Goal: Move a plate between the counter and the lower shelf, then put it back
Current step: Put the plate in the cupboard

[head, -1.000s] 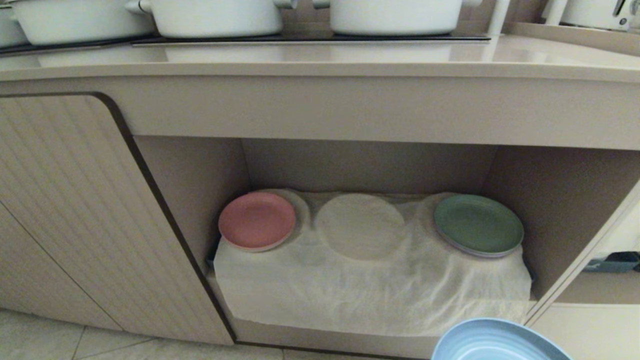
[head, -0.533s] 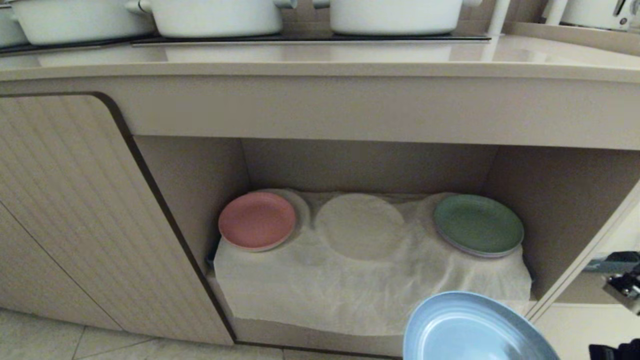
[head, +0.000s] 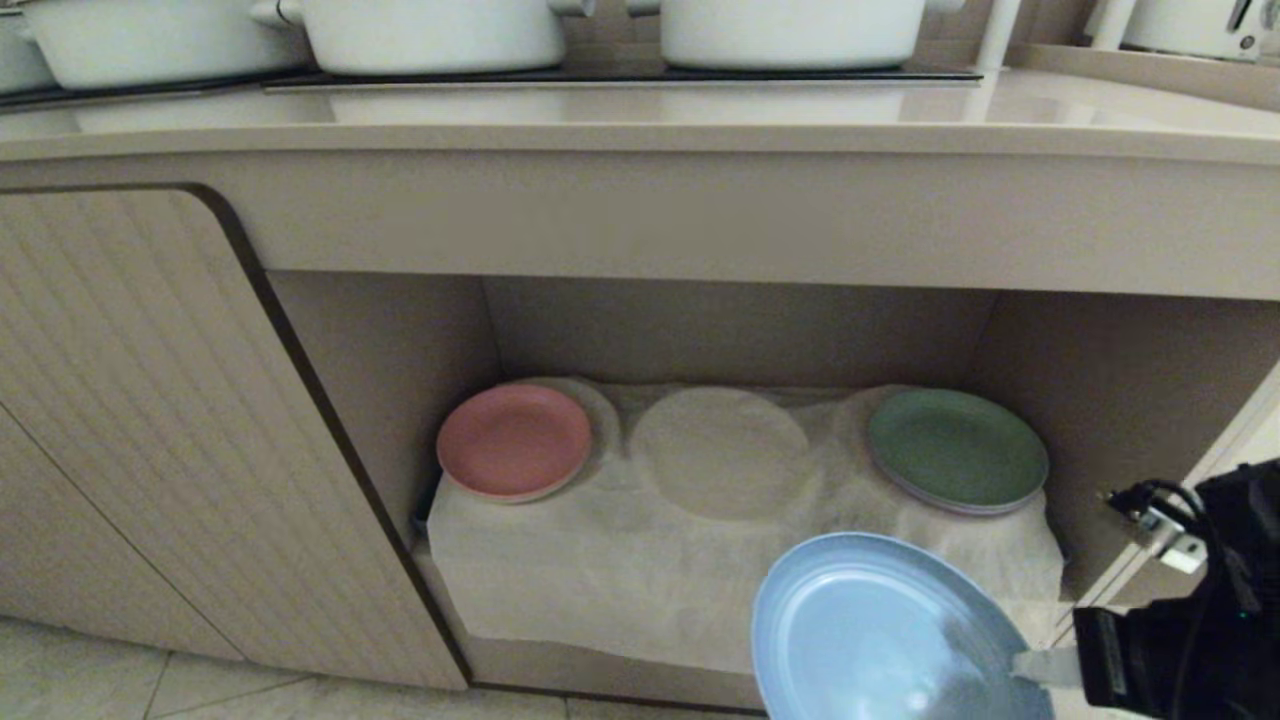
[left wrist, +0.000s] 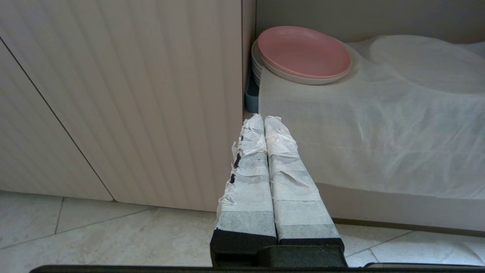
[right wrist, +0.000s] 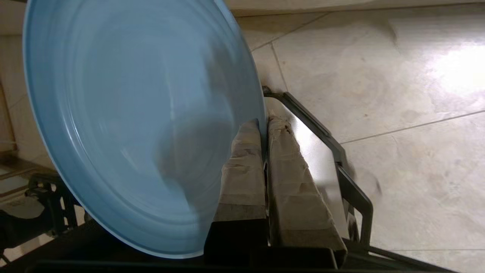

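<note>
1. Light-blue plate (head: pixel 880 630) hangs tilted in front of the lower shelf (head: pixel 740 340), below the counter (head: pixel 640 130).
2. Right gripper (right wrist: pixel 264 123) is clamped on the plate's rim.
3. Left gripper (left wrist: pixel 264 118) has its fingers pressed together, holding nothing.
4. Pink plate (head: pixel 513 441) and green plate (head: pixel 957 449) sit on 2 cloth (head: pixel 740 580) humps.

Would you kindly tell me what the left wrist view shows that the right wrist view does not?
Only the left wrist view shows the pink plate, the white cloth on the lower shelf, the ribbed door and the shut, empty left end effector. Only the right wrist view shows the light-blue plate, its rim pinched in the right end effector. Both show the tiled floor.
</note>
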Motion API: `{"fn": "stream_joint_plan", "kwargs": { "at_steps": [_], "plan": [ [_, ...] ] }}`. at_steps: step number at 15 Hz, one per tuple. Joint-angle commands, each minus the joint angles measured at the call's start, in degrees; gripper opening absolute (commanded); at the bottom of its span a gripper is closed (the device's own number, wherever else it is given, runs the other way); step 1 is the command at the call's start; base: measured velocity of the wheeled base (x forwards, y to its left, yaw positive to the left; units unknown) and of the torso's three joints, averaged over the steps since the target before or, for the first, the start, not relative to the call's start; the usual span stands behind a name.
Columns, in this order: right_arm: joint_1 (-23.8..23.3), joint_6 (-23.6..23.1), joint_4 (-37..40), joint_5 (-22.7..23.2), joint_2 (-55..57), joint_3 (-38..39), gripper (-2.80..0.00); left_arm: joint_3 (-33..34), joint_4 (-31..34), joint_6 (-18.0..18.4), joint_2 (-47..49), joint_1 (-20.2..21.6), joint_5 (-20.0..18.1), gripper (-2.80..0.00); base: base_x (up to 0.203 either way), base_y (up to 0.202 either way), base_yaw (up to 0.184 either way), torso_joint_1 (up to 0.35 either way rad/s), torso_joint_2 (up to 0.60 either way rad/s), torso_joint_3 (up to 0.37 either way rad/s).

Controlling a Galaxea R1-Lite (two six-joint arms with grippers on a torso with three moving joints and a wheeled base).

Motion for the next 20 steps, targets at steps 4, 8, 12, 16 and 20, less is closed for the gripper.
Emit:
{"fn": "stream_joint_plan", "kwargs": {
  "at_steps": [4,8,12,16,20],
  "plan": [
    [0.17,0.23,-2.84,0.35,7.95,-2.54,-2.8,0.0,0.0,-0.05,-0.02,0.0,0.0,-2.8,0.0,0.0,0.0,0.0,0.0,0.0],
    [0.23,1.94,-6.02,0.34,13.95,-6.16,-2.8,0.0,0.0,-0.05,-0.02,0.0,0.0,-2.8,0.0,0.0,0.0,0.0,0.0,0.0],
    [0.31,2.53,-6.18,0.34,20.02,-12.39,-2.8,0.0,0.0,-0.05,-0.02,0.0,0.0,-2.8,0.0,0.0,0.0,0.0,0.0,0.0],
    [0.85,3.65,-6.15,0.34,25.81,-18.82,-2.8,0.0,0.0,-0.05,-0.02,0.0,0.0,-2.8,0.0,0.0,0.0,0.0,0.0,0.0],
    [2.37,8.28,-6.21,0.22,30.1,-23.61,-2.8,0.0,0.0,-0.05,-0.02,0.0,0.0,-2.8,0.0,0.0,0.0,0.0,0.0,0.0]
  ]
}}
